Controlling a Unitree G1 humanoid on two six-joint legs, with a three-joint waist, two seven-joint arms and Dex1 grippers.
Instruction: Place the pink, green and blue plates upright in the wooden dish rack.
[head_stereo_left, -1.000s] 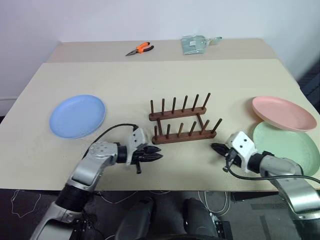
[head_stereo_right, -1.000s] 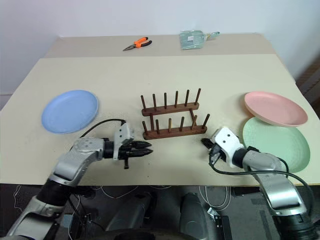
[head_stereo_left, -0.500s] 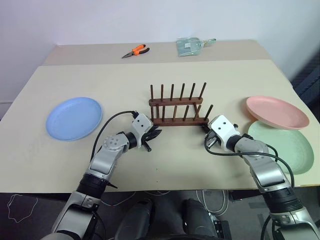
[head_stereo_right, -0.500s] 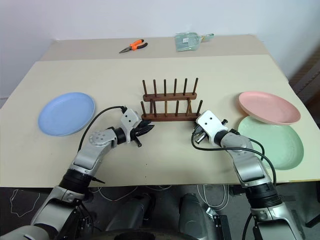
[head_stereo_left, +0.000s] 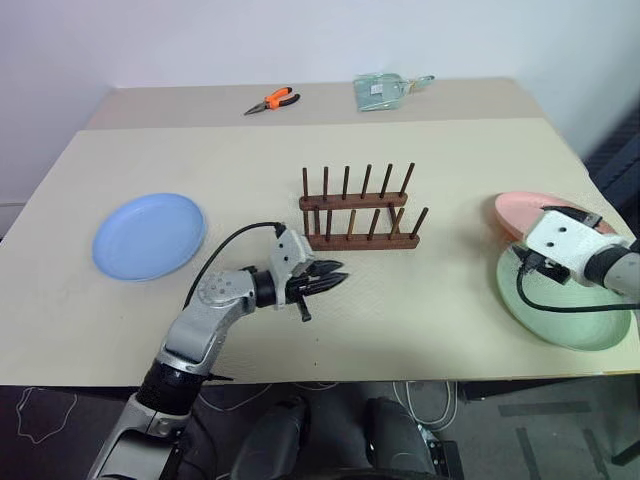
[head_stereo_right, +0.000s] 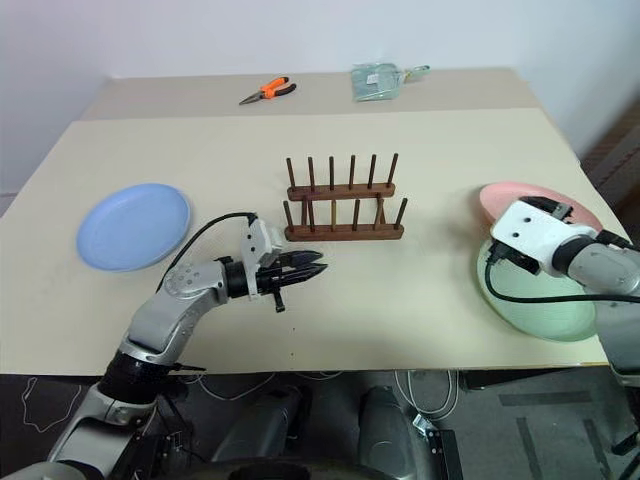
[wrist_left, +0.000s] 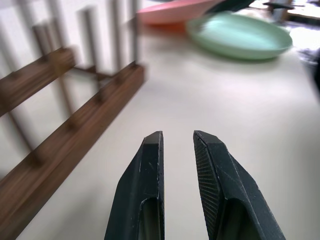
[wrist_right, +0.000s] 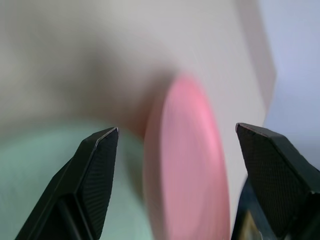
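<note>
The wooden dish rack (head_stereo_left: 360, 238) stands empty at the table's middle. The blue plate (head_stereo_left: 150, 235) lies flat at the left. At the right, the pink plate (head_stereo_left: 510, 208) rests partly over the green plate (head_stereo_left: 565, 322). My left gripper (head_stereo_left: 337, 277) hovers just in front of the rack's left end and points right. Its fingers (wrist_left: 150, 165) stand a narrow gap apart with nothing between them. My right gripper (wrist_right: 177, 129) is wide open around the pink plate's (wrist_right: 190, 160) near edge, touching nothing that I can see.
Orange pliers (head_stereo_left: 276, 99) and a clear plastic packet (head_stereo_left: 383, 90) lie along the table's far edge. The green plate reaches close to the table's right front edge. Bare tabletop lies between the rack and both plate groups.
My right gripper swung from beside the rack's right end out to the pink and green plates and opened wide. My left gripper rose and shifted a little to the right.
</note>
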